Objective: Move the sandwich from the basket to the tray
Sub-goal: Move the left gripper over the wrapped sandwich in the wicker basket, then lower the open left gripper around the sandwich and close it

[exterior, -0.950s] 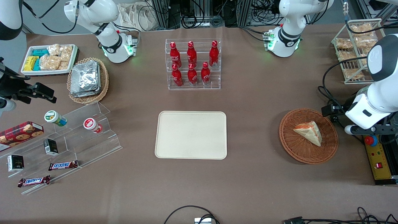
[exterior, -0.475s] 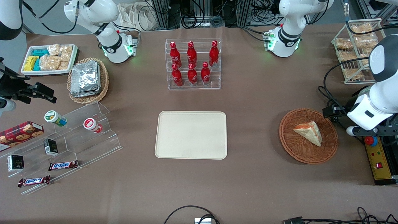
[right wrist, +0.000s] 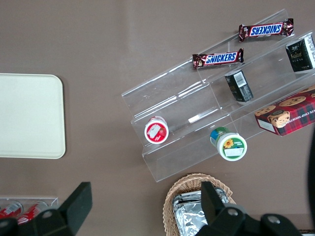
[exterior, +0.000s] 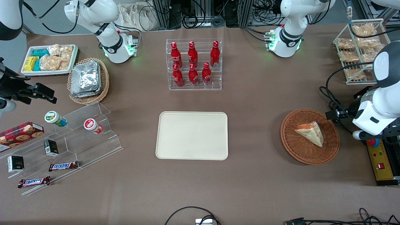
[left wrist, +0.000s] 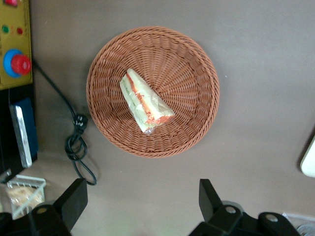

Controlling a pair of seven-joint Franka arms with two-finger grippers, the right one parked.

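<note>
Task not yet begun: the sandwich (left wrist: 146, 102) lies in the basket (left wrist: 196, 64), the tray (exterior: 192, 135) bare, the gripper (left wrist: 140, 202) (fingers spread, holding nothing) hovering above the basket's edge.

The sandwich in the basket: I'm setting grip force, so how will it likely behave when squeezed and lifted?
The sandwich looks like soft bread, so it probably squashes under a firm pinch. Its clear wrap may be slippery. It seems light, a small wedge lying flat in the basket, unlikely to roll. The gripper hovers above the basket's edge with jaws open, not touching it.
</note>
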